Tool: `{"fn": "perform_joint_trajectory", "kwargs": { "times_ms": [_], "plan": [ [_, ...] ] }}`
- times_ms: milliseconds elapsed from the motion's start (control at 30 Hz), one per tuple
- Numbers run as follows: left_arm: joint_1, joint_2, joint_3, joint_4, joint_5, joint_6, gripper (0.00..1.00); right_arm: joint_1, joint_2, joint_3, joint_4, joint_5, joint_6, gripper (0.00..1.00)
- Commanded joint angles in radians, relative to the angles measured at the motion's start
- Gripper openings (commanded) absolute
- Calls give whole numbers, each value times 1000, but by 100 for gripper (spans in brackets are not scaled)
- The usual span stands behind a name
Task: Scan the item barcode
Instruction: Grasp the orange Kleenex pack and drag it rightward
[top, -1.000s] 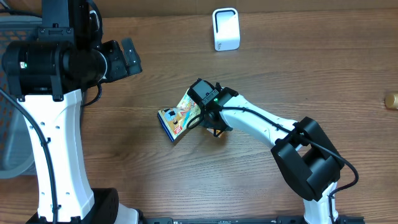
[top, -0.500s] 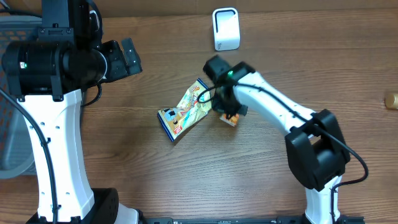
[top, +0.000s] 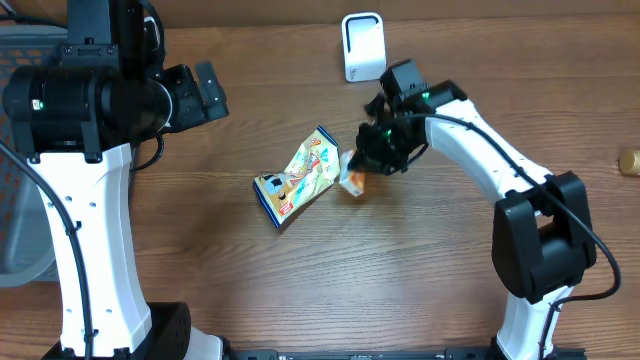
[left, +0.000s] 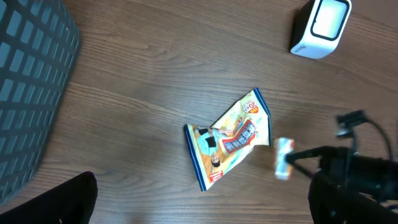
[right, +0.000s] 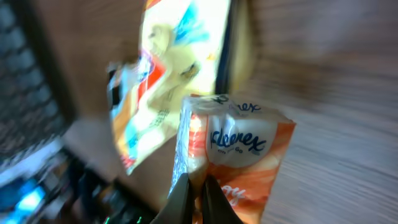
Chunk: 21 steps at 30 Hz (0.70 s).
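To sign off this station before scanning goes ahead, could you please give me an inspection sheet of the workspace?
Surface: wooden table, bare wood.
Job's things: white scanner upright at far edge; tissue pack pinched in right gripper.
Clutter: snack pouch lying mid-table; small brown object at right edge.
Grippers: left gripper open, empty; right gripper shut on tissue pack.
Cables: black cables run along both arms.
Surroundings: grey mesh basket at left.
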Motion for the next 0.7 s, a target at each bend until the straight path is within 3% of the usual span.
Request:
{"fn": "perform_joint_trajectory", "kwargs": {
  "times_ms": [0,100,267,500,667],
  "plan": [
    [4,-13,1,3,-3,-10,100,-3,-30,-116,82,-289,-66,4],
    [4,-13,1,3,-3,-10,100,-17,-30,-205,162,-298,-32,4],
    [4,-13,1,3,-3,-10,100,-84,-30,-263,140,-98,-2,4],
    [4,-13,1,3,-3,-10,100,-223,-31,-252,33,197,-56,32],
    [4,-13,1,3,-3,-10,100,-304,-31,-203,-99,380,-95,32]
  ]
}}
